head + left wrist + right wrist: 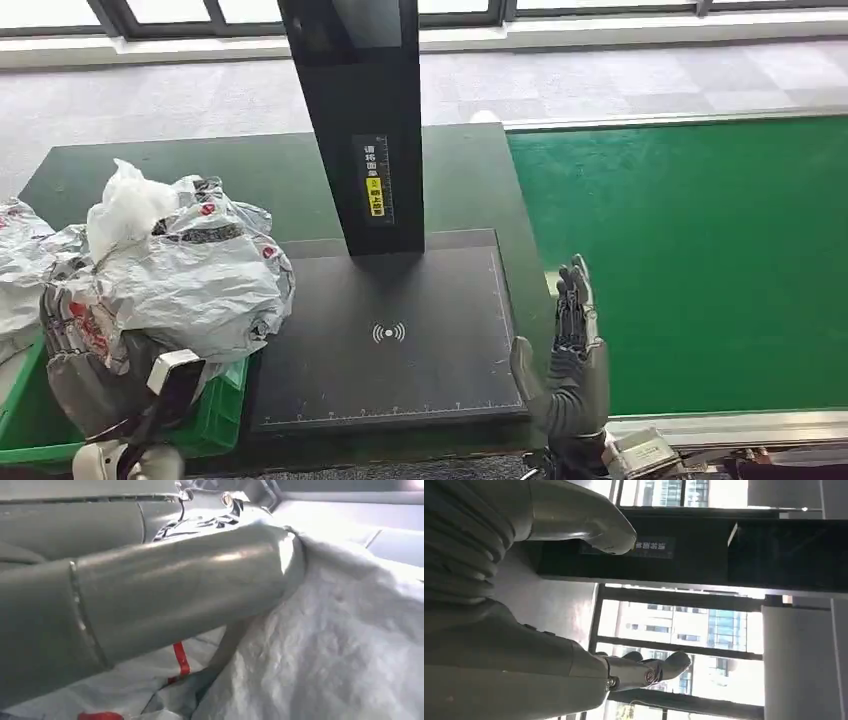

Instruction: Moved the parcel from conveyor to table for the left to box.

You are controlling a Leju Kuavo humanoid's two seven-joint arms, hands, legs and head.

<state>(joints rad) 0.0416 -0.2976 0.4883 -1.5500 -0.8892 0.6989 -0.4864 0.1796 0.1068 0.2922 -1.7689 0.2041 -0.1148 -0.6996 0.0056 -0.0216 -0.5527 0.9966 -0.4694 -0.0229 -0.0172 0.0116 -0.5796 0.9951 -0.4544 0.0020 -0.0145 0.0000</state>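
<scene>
The parcel (190,270), a crumpled grey-white plastic bag with red print, sits high over the green crate (215,415) at the table's left. My left hand (85,350) rests open against its near left side. Seen from the left wrist, the thick grey thumb (150,605) lies against the parcel (340,655). My right hand (572,350) stands upright and holds nothing at the table's right edge beside the green conveyor (700,260). In the right wrist view that hand (499,630) has its fingers (644,672) apart with nothing between them.
A black scanner pad (400,340) lies in the middle of the dark table (250,170), with a black column (365,120) rising from its far edge. More grey bags (20,260) are piled at the far left. Carpeted floor and windows lie beyond.
</scene>
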